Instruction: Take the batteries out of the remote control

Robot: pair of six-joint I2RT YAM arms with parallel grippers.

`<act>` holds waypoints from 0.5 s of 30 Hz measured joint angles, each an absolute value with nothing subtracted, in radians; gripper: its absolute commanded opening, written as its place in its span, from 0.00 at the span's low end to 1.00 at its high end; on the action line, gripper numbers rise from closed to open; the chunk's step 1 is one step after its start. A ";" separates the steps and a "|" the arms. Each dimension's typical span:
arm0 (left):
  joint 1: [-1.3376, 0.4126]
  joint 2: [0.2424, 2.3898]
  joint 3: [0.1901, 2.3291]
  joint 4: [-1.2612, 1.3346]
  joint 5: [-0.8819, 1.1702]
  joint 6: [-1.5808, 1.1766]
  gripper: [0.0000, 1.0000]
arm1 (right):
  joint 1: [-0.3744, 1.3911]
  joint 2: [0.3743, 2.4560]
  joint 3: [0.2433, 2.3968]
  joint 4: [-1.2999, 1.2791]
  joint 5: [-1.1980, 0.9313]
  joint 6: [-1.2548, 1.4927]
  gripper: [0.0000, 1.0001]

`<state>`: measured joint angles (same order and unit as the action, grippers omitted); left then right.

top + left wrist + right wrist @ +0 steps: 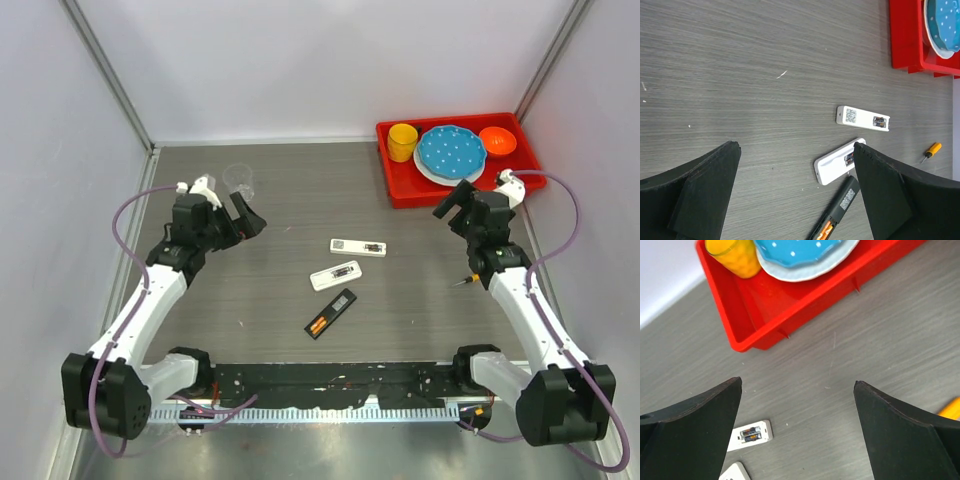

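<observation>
Grey table (280,200) | three remotes (336,275) laid backs-up, batteries (319,323) exposed for picking | left fingers (700,190), right fingers (690,425) — wide, empty, poised

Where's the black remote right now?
Top view: the black remote lies diagonally on the table, roughly centred left to right, just below the nearer white remote, lowest of the three remotes.

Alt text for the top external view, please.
Two white remotes and a black remote lie mid-table, bays open, batteries inside. The left gripper and right gripper hover open either side; a red tray sits far right.
</observation>
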<state>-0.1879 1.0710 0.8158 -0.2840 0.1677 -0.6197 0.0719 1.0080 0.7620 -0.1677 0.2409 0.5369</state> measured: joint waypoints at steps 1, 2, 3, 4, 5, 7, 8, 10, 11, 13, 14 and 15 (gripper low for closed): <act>-0.188 1.080 0.816 -0.286 0.170 -0.619 1.00 | 0.069 1.018 0.766 -0.186 0.241 0.540 1.00; -0.188 1.090 0.816 -0.286 0.171 -0.619 1.00 | 0.066 1.026 0.769 -0.205 0.241 0.545 1.00; -0.188 1.101 0.817 -0.286 0.174 -0.619 1.00 | 0.060 1.036 0.772 -0.223 0.242 0.551 1.00; -0.188 1.114 0.818 -0.286 0.178 -0.618 1.00 | 0.053 1.045 0.777 -0.245 0.242 0.555 0.99; -0.188 1.129 0.820 -0.288 0.181 -0.617 1.00 | 0.046 1.055 0.783 -0.266 0.243 0.557 0.98; -0.188 1.159 0.826 -0.290 0.189 -0.614 1.00 | 0.033 1.072 0.793 -0.304 0.248 0.563 0.98; -0.189 1.178 0.832 -0.292 0.192 -0.609 1.00 | 0.026 1.082 0.799 -0.326 0.252 0.569 0.97; -0.198 1.216 0.847 -0.304 0.195 -0.594 1.00 | 0.004 1.099 0.807 -0.365 0.252 0.581 0.95; -0.204 1.240 0.858 -0.309 0.195 -0.585 1.00 | -0.014 1.110 0.812 -0.392 0.252 0.588 0.95; -0.225 1.281 0.874 -0.320 0.184 -0.564 0.99 | -0.047 1.129 0.817 -0.432 0.252 0.599 0.89; -0.240 1.299 0.881 -0.327 0.179 -0.557 1.00 | -0.061 1.136 0.817 -0.448 0.252 0.601 0.86; -0.255 1.315 0.886 -0.333 0.172 -0.546 1.00 | -0.082 1.147 0.817 -0.471 0.252 0.610 0.81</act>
